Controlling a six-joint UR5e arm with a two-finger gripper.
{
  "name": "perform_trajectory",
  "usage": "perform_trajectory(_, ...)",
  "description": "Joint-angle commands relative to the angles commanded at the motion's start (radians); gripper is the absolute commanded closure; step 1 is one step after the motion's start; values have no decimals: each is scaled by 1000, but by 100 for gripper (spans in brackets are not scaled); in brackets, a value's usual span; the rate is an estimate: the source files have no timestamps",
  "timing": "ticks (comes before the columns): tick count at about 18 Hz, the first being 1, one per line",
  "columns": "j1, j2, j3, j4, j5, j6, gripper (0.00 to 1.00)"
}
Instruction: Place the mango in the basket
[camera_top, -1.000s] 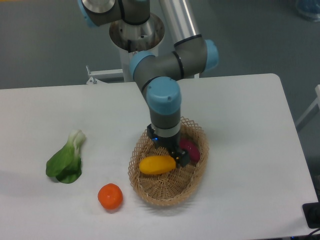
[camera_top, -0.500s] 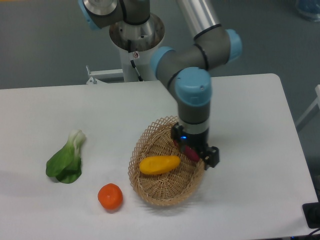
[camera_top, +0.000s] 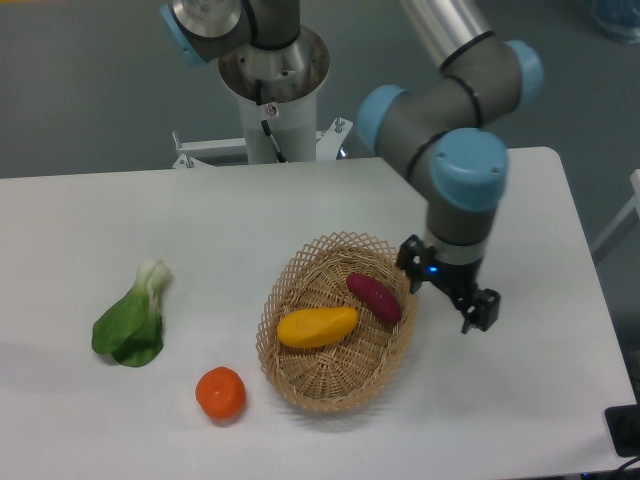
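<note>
The yellow-orange mango (camera_top: 317, 326) lies inside the tan wicker basket (camera_top: 300, 385), on its left half. A purple-red sweet potato (camera_top: 374, 297) lies next to it in the basket's upper right. My gripper (camera_top: 447, 294) hangs to the right of the basket, outside its rim, above the white table. It holds nothing and its fingers stand apart.
A round orange fruit (camera_top: 220, 393) sits on the table left of the basket's front. A green bok choy (camera_top: 132, 319) lies further left. The robot's base column (camera_top: 272, 70) stands at the back. The table's right edge (camera_top: 590, 290) is close to my gripper.
My arm has swung to the right, from over the basket to outside its right rim. The mango and sweet potato stay in the basket.
</note>
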Motion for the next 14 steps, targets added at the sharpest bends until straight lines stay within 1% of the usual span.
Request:
perform_trajectory(3,31,-11,12,-2,-2,51,0)
perform_trajectory(14,31,-11,-1,6,2,57,0)
